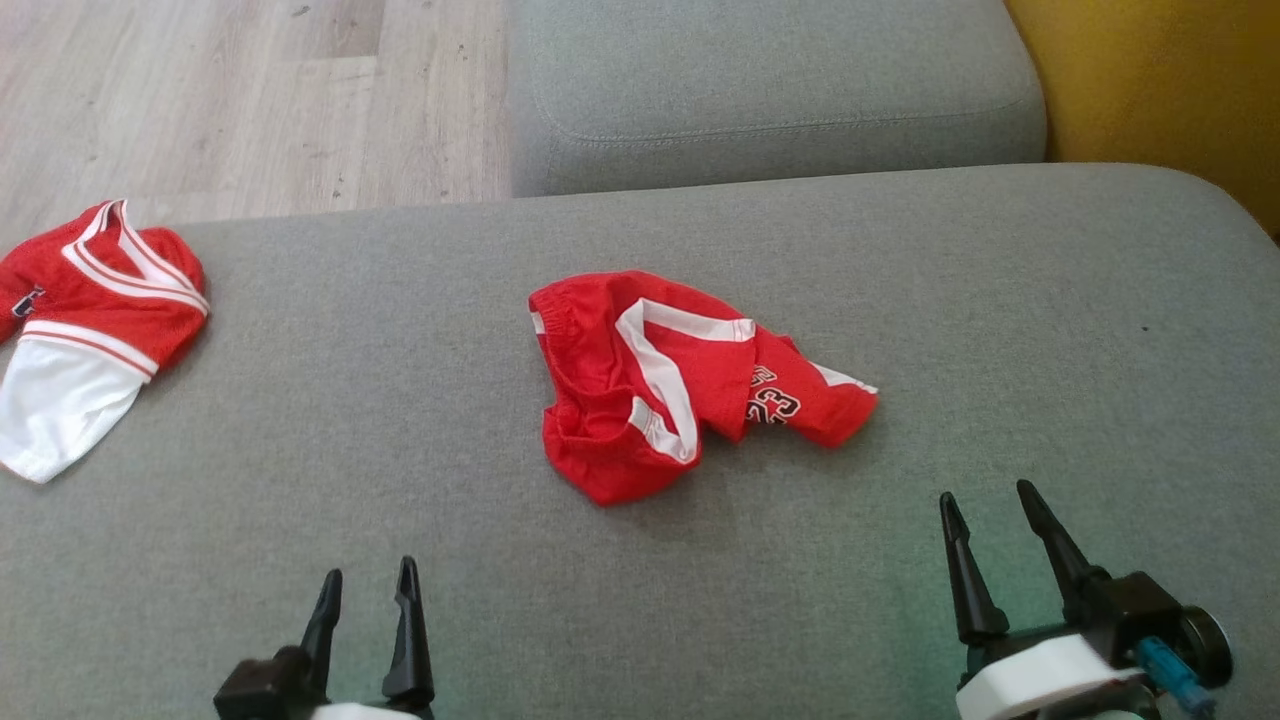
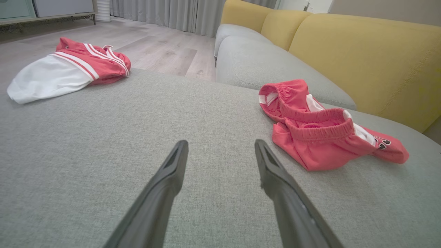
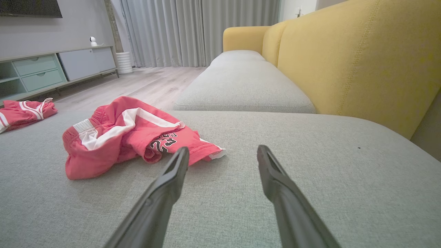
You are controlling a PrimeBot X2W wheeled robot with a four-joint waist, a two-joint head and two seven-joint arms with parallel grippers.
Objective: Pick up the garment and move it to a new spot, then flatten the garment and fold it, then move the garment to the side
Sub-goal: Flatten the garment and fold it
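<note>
A crumpled red garment [image 1: 680,385] with white trim and a printed number lies in the middle of the grey sofa seat [image 1: 640,600]. The left wrist view has the garment [image 2: 320,131] ahead to the right, and the right wrist view has the garment [image 3: 131,137] ahead to the left. My left gripper [image 1: 365,590] hovers open over the seat at the lower left, well short of the cloth. At the lower right my right gripper [image 1: 990,510] is open too, just below the garment's right end. Nothing sits between either pair of fingers.
A second red and white garment [image 1: 85,320] lies at the seat's far left edge. Another grey seat cushion [image 1: 770,90] adjoins at the back, with a yellow backrest [image 1: 1170,90] on the right. Wooden floor [image 1: 250,100] lies beyond the back edge, at the upper left.
</note>
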